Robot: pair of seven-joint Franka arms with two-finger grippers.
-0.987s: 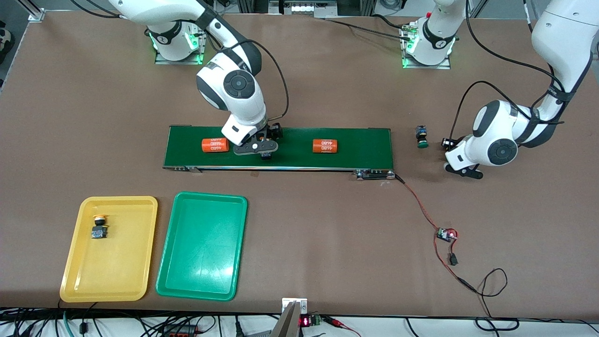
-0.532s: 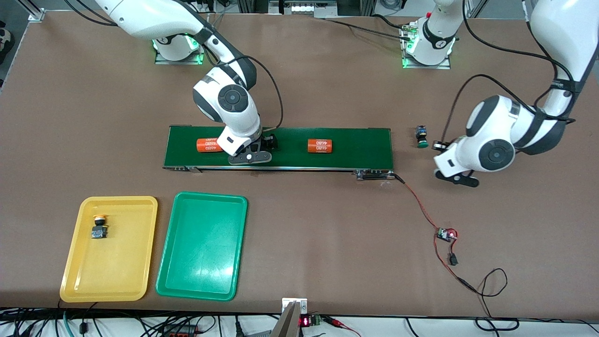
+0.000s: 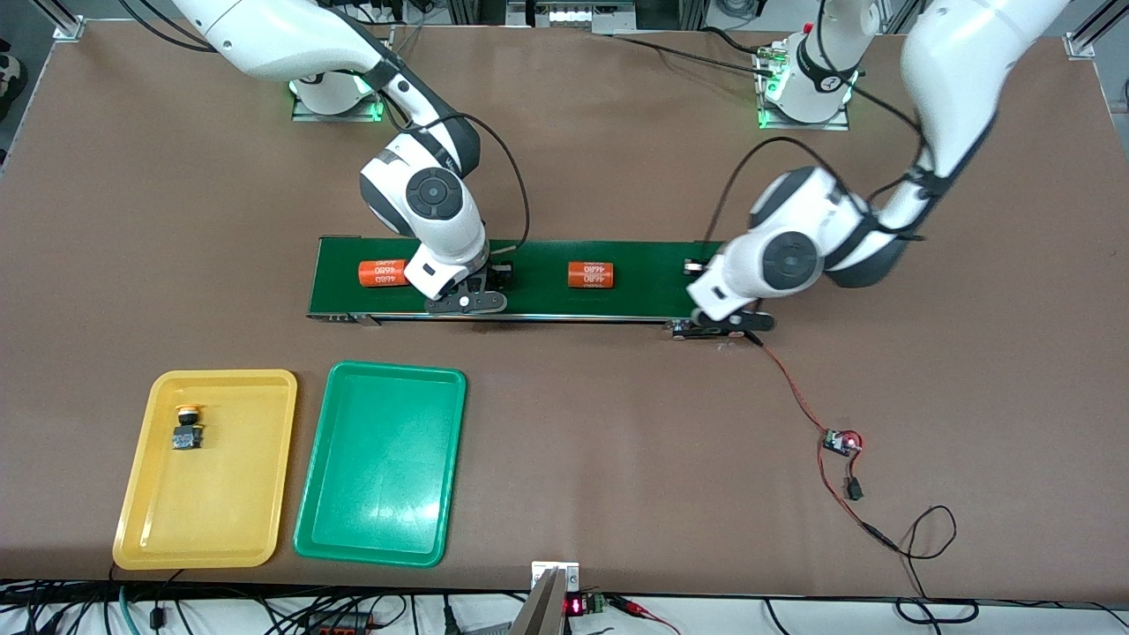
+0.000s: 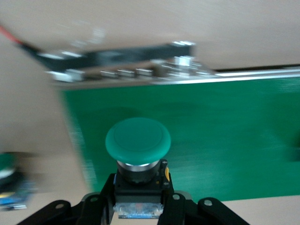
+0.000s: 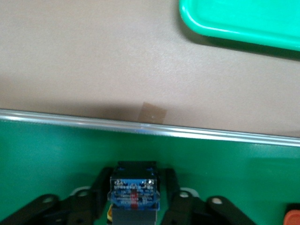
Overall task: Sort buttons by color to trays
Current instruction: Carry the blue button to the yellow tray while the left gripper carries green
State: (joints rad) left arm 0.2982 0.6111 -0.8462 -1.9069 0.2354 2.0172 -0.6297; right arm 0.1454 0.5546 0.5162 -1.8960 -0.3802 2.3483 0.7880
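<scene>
My left gripper hangs over the end of the conveyor belt toward the left arm's end, shut on the black body of a green-capped button. A second green-capped button lies blurred on the table beside that end. My right gripper is down on the belt, its fingers closing on a blue-and-black button whose cap is hidden. A yellow-capped button lies in the yellow tray. The green tray stands beside it, holding nothing.
Two orange cylinders with white digits lie on the belt, one on each side of my right gripper. A small circuit board with red and black wires lies on the table toward the left arm's end.
The left arm swung in from the table to the belt's end, carrying the green button. My right gripper sank onto the belt and began closing around the button. Both cylinders drifted toward the right arm's end.
</scene>
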